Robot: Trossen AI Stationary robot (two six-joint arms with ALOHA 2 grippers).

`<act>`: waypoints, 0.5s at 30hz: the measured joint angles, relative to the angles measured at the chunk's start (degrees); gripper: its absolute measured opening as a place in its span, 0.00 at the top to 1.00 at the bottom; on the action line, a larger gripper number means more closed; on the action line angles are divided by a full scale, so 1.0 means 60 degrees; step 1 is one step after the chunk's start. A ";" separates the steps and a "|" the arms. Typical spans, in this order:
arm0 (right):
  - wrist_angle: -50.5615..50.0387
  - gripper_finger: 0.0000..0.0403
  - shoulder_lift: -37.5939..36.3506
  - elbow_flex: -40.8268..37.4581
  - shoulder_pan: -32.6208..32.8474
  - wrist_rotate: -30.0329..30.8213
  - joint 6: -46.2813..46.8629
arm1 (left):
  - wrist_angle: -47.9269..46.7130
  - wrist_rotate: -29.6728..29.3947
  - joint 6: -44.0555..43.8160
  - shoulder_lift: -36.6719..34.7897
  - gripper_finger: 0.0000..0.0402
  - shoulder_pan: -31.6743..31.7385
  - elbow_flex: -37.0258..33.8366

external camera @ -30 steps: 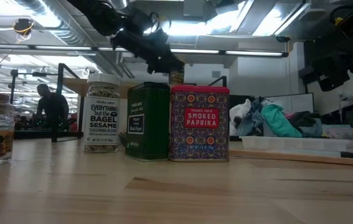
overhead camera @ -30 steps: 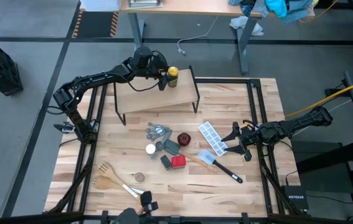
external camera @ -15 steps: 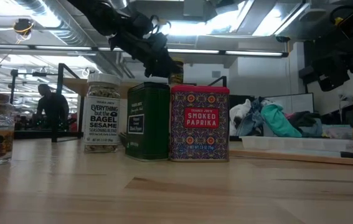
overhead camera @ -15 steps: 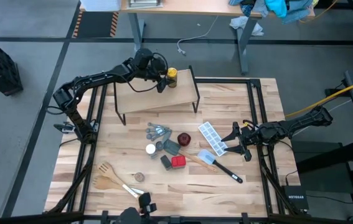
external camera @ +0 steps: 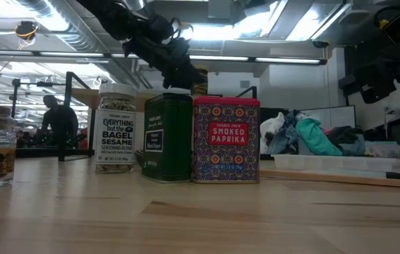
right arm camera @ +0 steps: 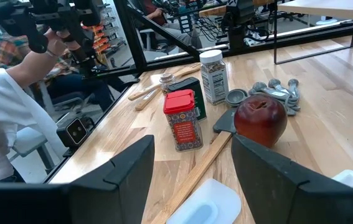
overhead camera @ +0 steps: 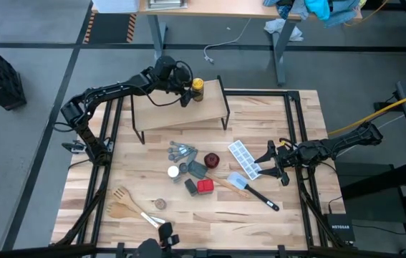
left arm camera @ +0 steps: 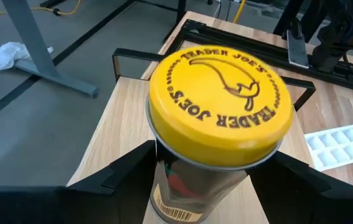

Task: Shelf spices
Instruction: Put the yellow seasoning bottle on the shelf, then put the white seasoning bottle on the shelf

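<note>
The shelf stands at the table's far left. The yellow-capped jar stands upright on the shelf's far right part. My left gripper is open, with one finger on each side of the jar's body below the cap. On the tabletop stand the white-capped jar, the dark square tin, the red square tin and the tiny jar. My right gripper waits open near the table's right edge.
Grey measuring spoons, a round dark-red thing, a white ice tray, a black-handled spatula and wooden utensils lie around the spices. A person sits beyond the table.
In the low view my left gripper has drawn back a little from the yellow-capped jar. More of the jar's cap shows now. The jar has stayed upright on the shelf.
</note>
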 joint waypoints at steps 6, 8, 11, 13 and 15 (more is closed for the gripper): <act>0.0003 0.45 0.0002 0.0000 -0.0001 0.0000 0.0001 | -0.0521 0.0000 0.0105 -0.0065 0.40 0.0000 -0.0011; 0.0000 0.45 -0.0001 0.0000 0.0002 0.0000 0.0001 | -0.0826 -0.0020 0.0199 -0.0165 0.40 0.0000 -0.0011; 0.0004 0.45 0.0002 0.0000 0.0001 0.0000 0.0001 | -0.1174 -0.0080 0.0314 -0.0316 0.40 -0.0001 -0.0011; 0.0002 0.45 0.0003 0.0000 -0.0002 0.0000 0.0001 | -0.1354 -0.0109 0.0358 -0.0443 0.40 0.0000 -0.0011; 0.0004 0.45 -0.0001 0.0000 0.0002 0.0000 0.0001 | -0.1698 -0.0155 0.0451 -0.0522 0.40 -0.0004 -0.0011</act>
